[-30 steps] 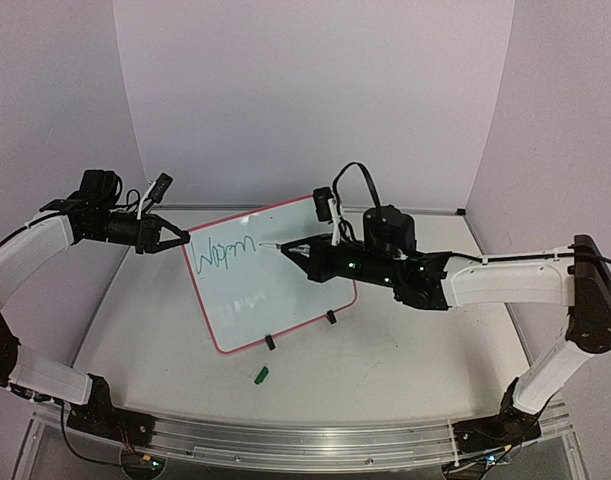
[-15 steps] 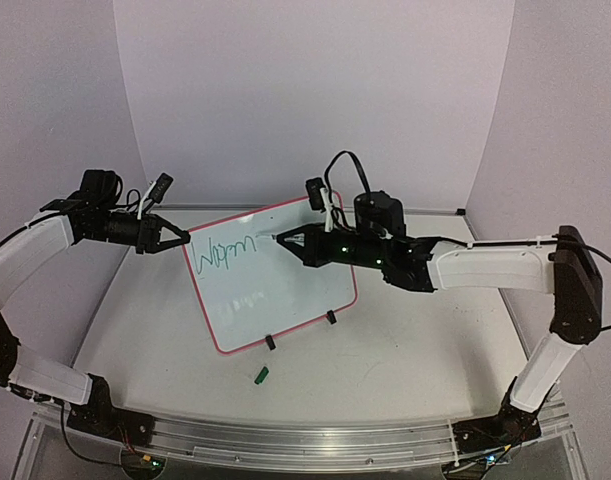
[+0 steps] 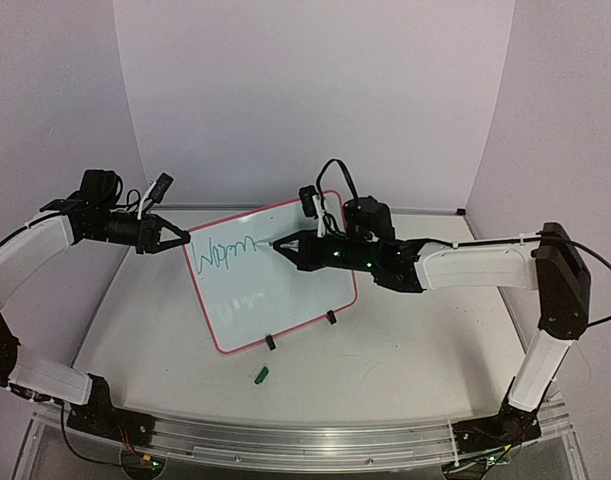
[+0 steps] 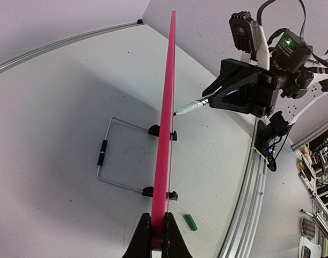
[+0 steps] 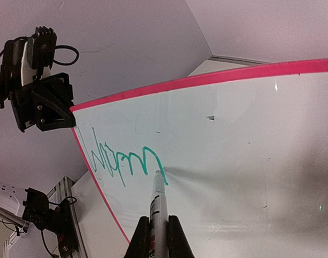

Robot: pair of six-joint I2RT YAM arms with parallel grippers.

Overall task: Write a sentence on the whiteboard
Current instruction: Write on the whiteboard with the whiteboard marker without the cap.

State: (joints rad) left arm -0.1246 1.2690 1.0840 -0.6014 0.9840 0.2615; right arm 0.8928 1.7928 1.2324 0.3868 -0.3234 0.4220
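The whiteboard [image 3: 275, 290], white with a pink-red frame, stands tilted on two black clip feet. My left gripper [image 3: 181, 239] is shut on its upper left corner; in the left wrist view the pink edge [image 4: 165, 156] runs up from between my fingers. My right gripper [image 3: 290, 245] is shut on a marker [image 5: 158, 207] whose tip touches the board at the end of the green writing [image 5: 121, 161]. The sentence reads roughly "Warm" in one line near the board's top left [image 3: 225, 250].
A small green marker cap [image 3: 262, 375] lies on the table in front of the board; it also shows in the left wrist view [image 4: 191, 222]. A wire stand [image 4: 113, 156] lies behind the board. The metal rail [image 3: 305, 440] runs along the near edge.
My right arm has moved left toward the writing, bringing the marker tip onto the board at the end of the green word. The left arm and board have not moved.
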